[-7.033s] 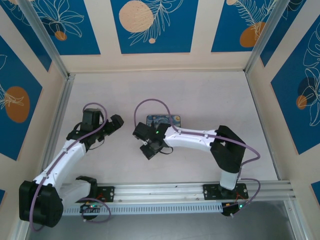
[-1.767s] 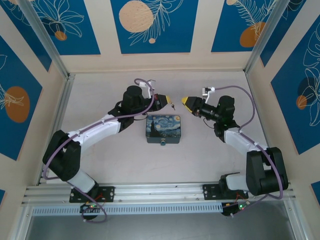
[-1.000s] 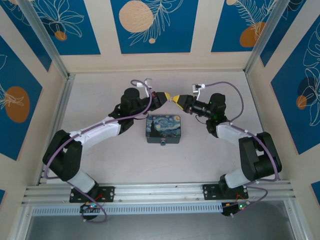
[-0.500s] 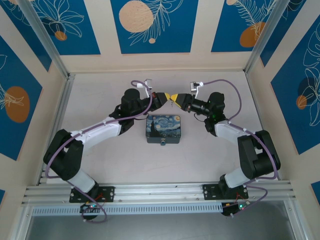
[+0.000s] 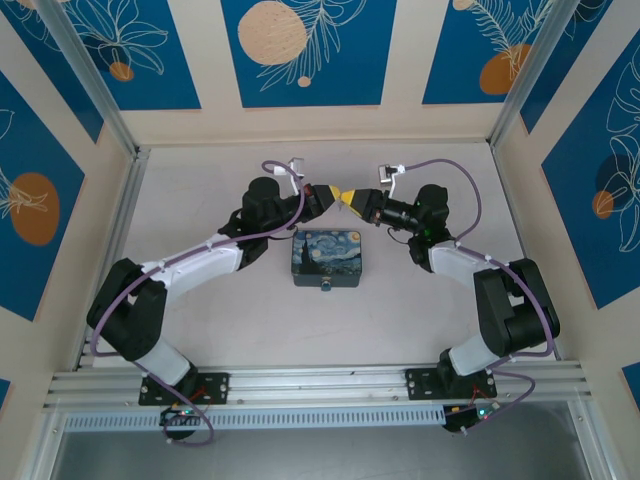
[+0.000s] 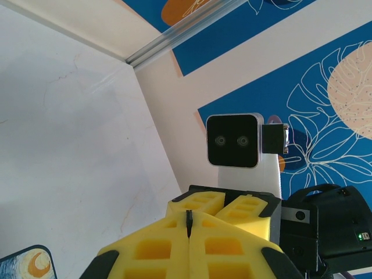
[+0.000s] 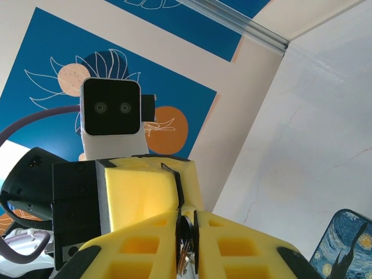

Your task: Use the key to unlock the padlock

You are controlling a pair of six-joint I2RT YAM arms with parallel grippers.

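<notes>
Left gripper (image 5: 328, 195) and right gripper (image 5: 356, 200) meet tip to tip in the air just beyond the far edge of the dark-blue swirly painted box (image 5: 328, 257), which sits on the pale surface (image 5: 250, 320). The left gripper's yellow foam pads are pressed together on a thin dark-silvery metal key (image 6: 189, 221), only a sliver poking from the seam. The right gripper's part-open pads are around the same small key, with a brassy glint (image 7: 185, 244), mostly buried between them. Handling guess: the key is light, stiff and slick metal, so it is likely to twist or slip in soft foam if pushed off-axis. Grip the key by its head with the blade free. The top view gives the overall layout and the box underneath, but the key is too small to make out there. The left wrist view shows the key's edge and the opposing gripper head-on. The right wrist view shows the key's metal, plus a corner of the box at lower right. The key is not in the keyhole.
</notes>
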